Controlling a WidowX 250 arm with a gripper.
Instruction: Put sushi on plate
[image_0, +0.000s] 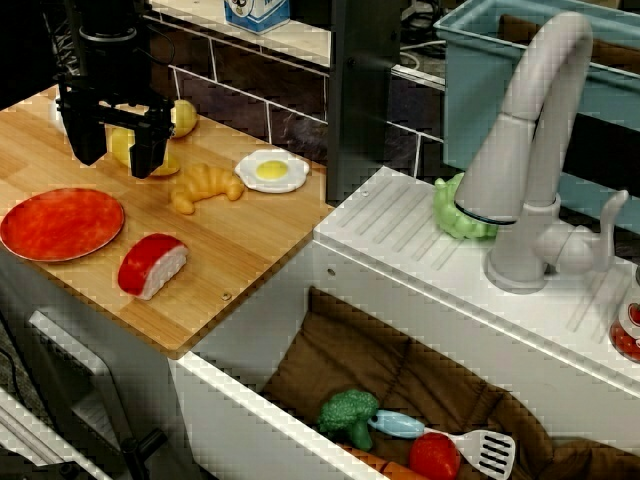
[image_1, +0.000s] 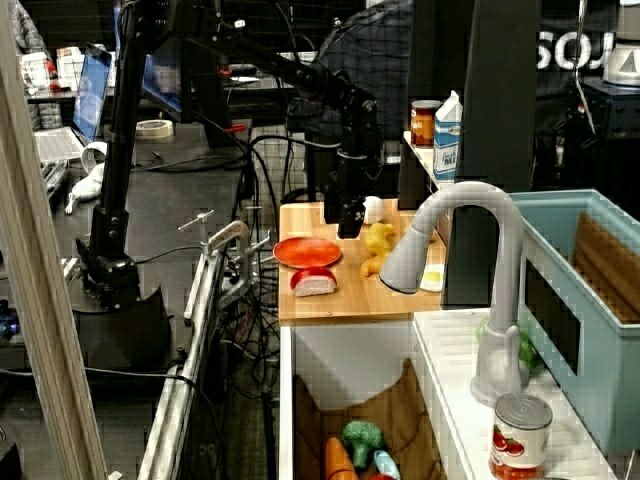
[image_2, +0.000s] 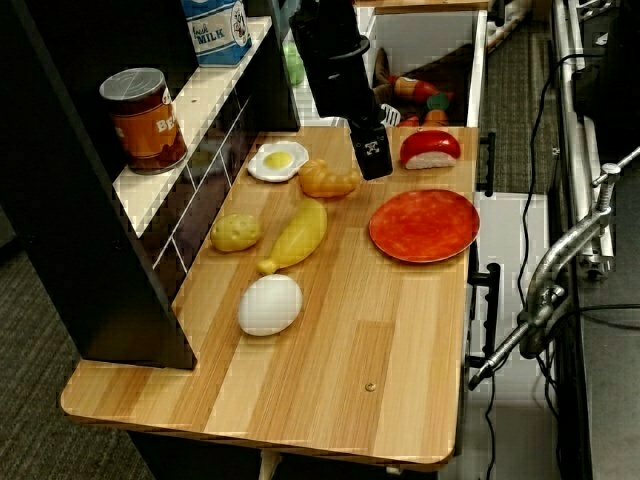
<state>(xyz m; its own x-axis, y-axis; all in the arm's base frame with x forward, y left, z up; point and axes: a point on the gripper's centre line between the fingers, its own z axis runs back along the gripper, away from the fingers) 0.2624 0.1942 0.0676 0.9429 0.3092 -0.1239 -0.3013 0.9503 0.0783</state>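
Sushi (image_0: 152, 266) on counter (image_0: 240, 255), just beside plate (image_0: 61, 223).

Wood counter (image_2: 330, 350) against dark tiled wall (image_0: 240, 90); white sink (image_0: 400, 260) at its end; grey carpet floor (image_2: 40, 300).

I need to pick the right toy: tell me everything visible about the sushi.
The sushi is a small toy nigiri: a glossy rounded red top on a white block, plastic-looking. It lies tilted on the wooden counter, near the front edge, beside the red-orange plate but apart from it. Nothing else touches it; the gripper is away from it.
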